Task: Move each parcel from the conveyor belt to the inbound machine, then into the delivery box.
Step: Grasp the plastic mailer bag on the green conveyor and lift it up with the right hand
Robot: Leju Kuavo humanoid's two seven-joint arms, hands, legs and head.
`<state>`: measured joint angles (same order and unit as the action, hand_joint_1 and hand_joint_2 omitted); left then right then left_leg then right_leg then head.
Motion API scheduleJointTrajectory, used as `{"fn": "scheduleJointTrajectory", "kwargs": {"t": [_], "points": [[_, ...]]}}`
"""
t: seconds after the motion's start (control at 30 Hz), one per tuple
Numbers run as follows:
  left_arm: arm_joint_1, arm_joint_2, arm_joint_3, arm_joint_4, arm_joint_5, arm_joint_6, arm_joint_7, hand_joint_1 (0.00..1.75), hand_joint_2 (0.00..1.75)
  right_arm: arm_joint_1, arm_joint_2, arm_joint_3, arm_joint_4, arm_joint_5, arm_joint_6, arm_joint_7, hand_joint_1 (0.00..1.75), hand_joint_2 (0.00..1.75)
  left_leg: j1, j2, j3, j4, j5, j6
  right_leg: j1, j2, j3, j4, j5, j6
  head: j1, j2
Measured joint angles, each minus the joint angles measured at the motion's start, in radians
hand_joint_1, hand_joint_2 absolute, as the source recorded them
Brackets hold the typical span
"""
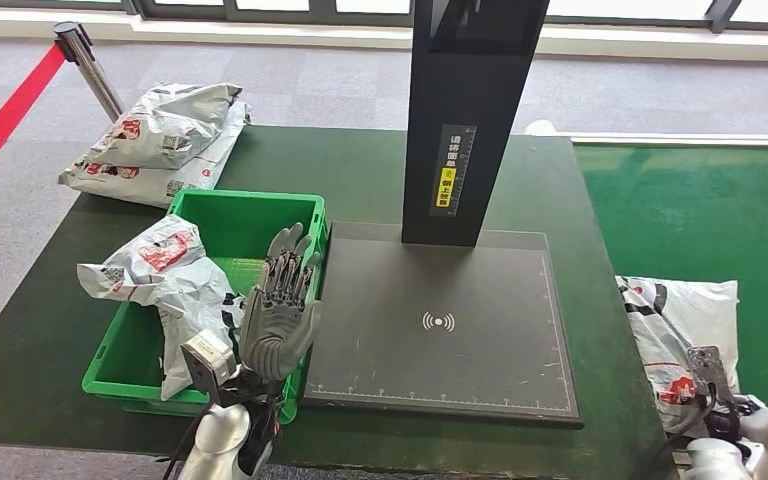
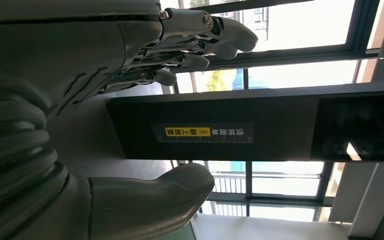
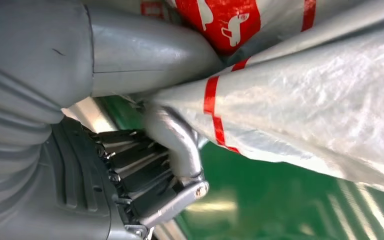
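Grey and empty, the left hand (image 1: 278, 322) is raised with its fingers (image 2: 215, 37) spread apart, above the near right corner of the green bin (image 1: 245, 215). A crumpled grey parcel (image 1: 165, 275) with red print lies in that bin, draped over its left wall. Just right of the bin sits the flat dark scanner pad (image 1: 440, 320), with a black post (image 1: 470, 110) rising at its far edge. On the far left of the dark table (image 1: 360, 170) two more bags (image 1: 165, 140) are stacked. At the near right, the right hand (image 3: 170, 140) grips the edge of another parcel (image 1: 675, 325), thumb above and fingers curled beneath, over the green belt (image 1: 700, 210).
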<state>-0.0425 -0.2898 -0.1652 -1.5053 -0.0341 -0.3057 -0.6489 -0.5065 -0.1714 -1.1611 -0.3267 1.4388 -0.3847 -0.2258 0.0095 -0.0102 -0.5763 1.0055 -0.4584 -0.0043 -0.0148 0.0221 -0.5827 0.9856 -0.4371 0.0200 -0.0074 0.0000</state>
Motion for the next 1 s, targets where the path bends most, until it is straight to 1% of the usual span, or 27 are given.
{"fn": "scheduleJointTrajectory", "kwargs": {"t": [0.07, 0.2, 0.33, 0.37, 0.47, 0.5, 0.57, 0.63, 0.73, 0.8, 0.87, 1.0], "points": [[0.001, 0.000, 0.000, -0.006, -0.001, 0.001, -0.006, 0.00, 1.75, 0.002, 0.006, 0.000, 0.001, -0.035, -0.037, -0.077, 1.75, 1.75, 0.000, 0.000, -0.001, 0.000, 0.000, 0.000, -0.001, 0.000, -0.002, 0.001, 0.000, 0.000, 0.000, 0.000], [0.002, 0.000, 0.000, -0.014, -0.002, 0.003, -0.009, 0.00, 1.75, 0.001, 0.013, 0.000, 0.003, -0.071, -0.067, -0.131, 1.75, 1.75, 0.000, -0.002, -0.003, 0.000, 0.000, -0.001, -0.001, -0.003, -0.003, 0.002, -0.001, -0.001, 0.000, 0.000], [0.003, 0.000, 0.000, -0.018, -0.010, 0.010, -0.015, 0.00, 1.75, -0.003, 0.023, -0.001, -0.004, -0.173, -0.137, -0.284, 1.75, 1.75, 0.000, -0.003, -0.004, 0.000, 0.000, -0.001, -0.001, -0.003, -0.004, 0.003, -0.001, -0.001, 0.000, 0.000], [0.003, 0.000, 0.000, -0.018, -0.011, 0.011, -0.016, 0.00, 1.75, -0.006, 0.026, -0.001, -0.006, -0.187, -0.146, -0.306, 1.75, 1.75, 0.000, -0.003, -0.004, 0.000, 0.000, -0.001, -0.001, -0.003, -0.004, 0.003, -0.001, -0.002, 0.000, 0.000], [0.003, 0.000, 0.000, -0.019, -0.012, 0.012, -0.016, 0.00, 1.75, -0.012, 0.032, -0.002, -0.010, -0.206, -0.156, -0.326, 1.75, 1.75, 0.000, -0.003, -0.005, 0.000, 0.000, -0.001, -0.001, -0.003, -0.004, 0.003, -0.002, -0.002, 0.000, 0.000], [0.003, 0.000, 0.000, -0.019, -0.013, 0.013, -0.016, 0.00, 1.75, -0.013, 0.035, -0.002, -0.015, -0.225, -0.163, -0.344, 1.75, 1.75, 0.000, -0.003, -0.005, 0.000, 0.000, -0.001, -0.001, -0.004, -0.004, 0.003, -0.002, -0.002, 0.000, 0.000], [0.003, 0.000, 0.000, -0.019, -0.014, 0.018, -0.018, 0.00, 1.75, -0.012, 0.048, 0.000, -0.038, -0.310, -0.190, -0.406, 1.75, 1.75, 0.000, -0.003, -0.005, 0.000, 0.000, -0.001, -0.001, -0.004, -0.004, 0.003, -0.002, -0.002, 0.000, 0.000], [0.003, 0.000, 0.000, -0.019, -0.016, 0.025, -0.019, 0.00, 1.75, -0.010, 0.070, 0.014, -0.082, -0.431, -0.223, -0.457, 1.75, 1.75, 0.000, -0.004, -0.005, 0.000, 0.001, -0.001, -0.001, -0.004, -0.004, 0.003, -0.002, -0.002, 0.000, 0.000], [0.003, 0.000, 0.000, -0.019, -0.017, 0.034, -0.019, 0.00, 1.75, 0.007, 0.105, 0.071, -0.173, -0.573, -0.271, -0.472, 1.75, 1.75, 0.000, -0.005, -0.005, 0.000, 0.001, -0.001, -0.001, -0.004, -0.004, 0.003, -0.002, -0.002, 0.000, 0.000], [0.003, 0.000, 0.000, -0.019, -0.018, 0.042, -0.019, 0.00, 1.75, 0.036, 0.140, 0.130, -0.273, -0.634, -0.298, -0.475, 1.75, 1.75, 0.000, -0.005, -0.005, 0.000, 0.001, -0.001, -0.001, -0.005, -0.004, 0.003, -0.002, -0.003, 0.000, 0.000], [0.003, 0.000, 0.000, -0.019, -0.018, 0.052, -0.018, 0.00, 1.75, 0.070, 0.191, 0.189, -0.411, -0.649, -0.308, -0.477, 1.75, 1.75, 0.000, -0.005, -0.005, 0.000, 0.001, -0.001, -0.001, -0.004, -0.005, 0.004, -0.002, -0.003, 0.000, 0.000], [0.002, 0.000, 0.000, -0.019, -0.018, 0.069, -0.018, 0.00, 1.75, 0.140, 0.310, 0.317, -0.732, -0.642, -0.310, -0.478, 1.75, 1.75, 0.000, -0.005, -0.005, 0.000, 0.001, -0.002, -0.001, -0.004, -0.006, 0.005, -0.003, -0.004, 0.000, 0.000]]}}
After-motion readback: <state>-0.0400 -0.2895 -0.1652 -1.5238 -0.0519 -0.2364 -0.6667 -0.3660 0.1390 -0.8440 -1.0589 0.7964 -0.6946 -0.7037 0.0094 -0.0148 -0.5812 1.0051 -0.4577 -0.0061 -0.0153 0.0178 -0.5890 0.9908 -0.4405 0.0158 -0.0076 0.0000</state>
